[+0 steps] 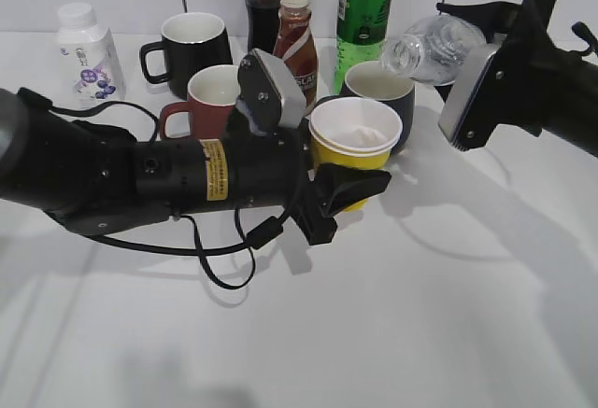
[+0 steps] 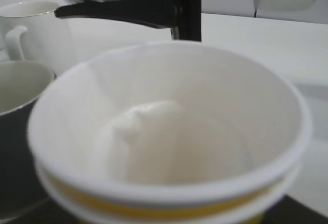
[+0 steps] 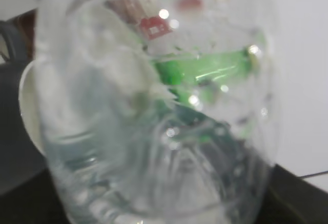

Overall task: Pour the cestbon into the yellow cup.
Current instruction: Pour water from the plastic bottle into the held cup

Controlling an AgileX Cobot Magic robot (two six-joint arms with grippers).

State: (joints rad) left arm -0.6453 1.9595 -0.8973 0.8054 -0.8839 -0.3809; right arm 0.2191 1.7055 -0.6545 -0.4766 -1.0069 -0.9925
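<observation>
A plain white counter [image 1: 392, 315] runs back to a pale wall, and everything standing on it is crowded along that far edge. The near half and the right side lie bare, crossed only by soft shadows and a loop of black cable under the left arm. Along the back stand four handled mugs: a black one [image 1: 192, 49], a red one [image 1: 207, 100], a dark grey one [image 1: 381, 91] and a white one. Behind and among them are four upright containers: a white pill bottle [image 1: 86, 56] at far left, a dark bottle with a red label [image 1: 264, 2], a brown sauce bottle [image 1: 295, 44] with a cream cap, and a tall all-green bottle [image 1: 364, 11]. There is one yellow cup [image 1: 353, 142], just in front of the grey mug and held above the counter. The left claw [image 1: 348, 193] is clenched on its lower body, and the left arm lies across the left of the scene. The left wrist view looks down into the cup's white inside, where a pale shape sits at the bottom; what it is cannot be told. The single cestbon [image 1: 432, 49] is gripped by the right claw [image 1: 467, 86] and tipped nearly level, its open mouth pointing left above the grey mug's rim, up and to the right of the yellow cup and not touching it. The right wrist view is filled by the bottle's clear wall, with green showing through it.
</observation>
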